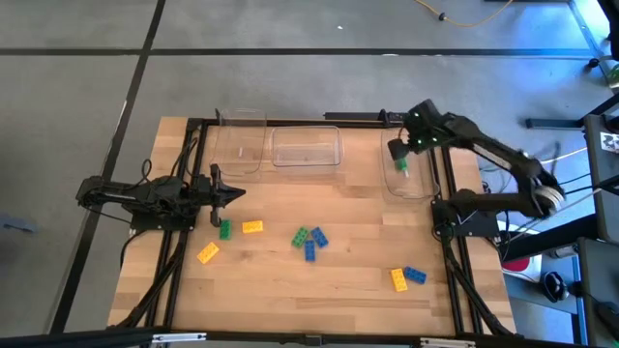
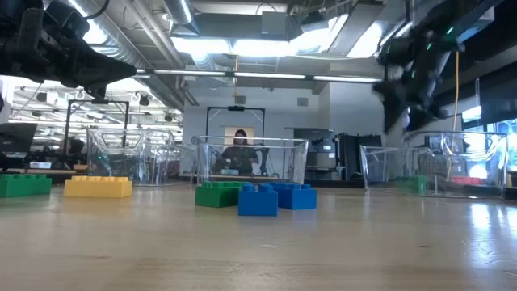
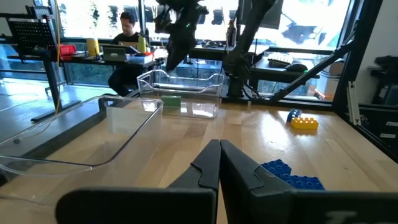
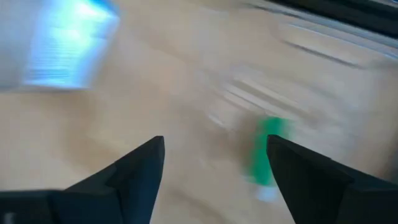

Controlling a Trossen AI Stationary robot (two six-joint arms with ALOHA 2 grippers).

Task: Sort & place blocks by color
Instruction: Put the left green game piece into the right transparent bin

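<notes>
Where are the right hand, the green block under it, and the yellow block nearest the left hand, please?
right hand (image 4: 214, 171): right wrist view, midway between fingertips.
green block (image 4: 264, 152): right wrist view, its middle.
yellow block (image 1: 252, 227): high view, its top.

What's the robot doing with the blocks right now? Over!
Right gripper open over right bin, green block dropped inside. Left gripper shut, parked at table's left. Other blocks wait on table. Nothing blocking.

- The right tool (image 1: 399, 153) is held raised at the far right, its fingers spread wide apart.
- The left tool (image 1: 235, 195) is held low at the left, fingers pressed together.
</notes>
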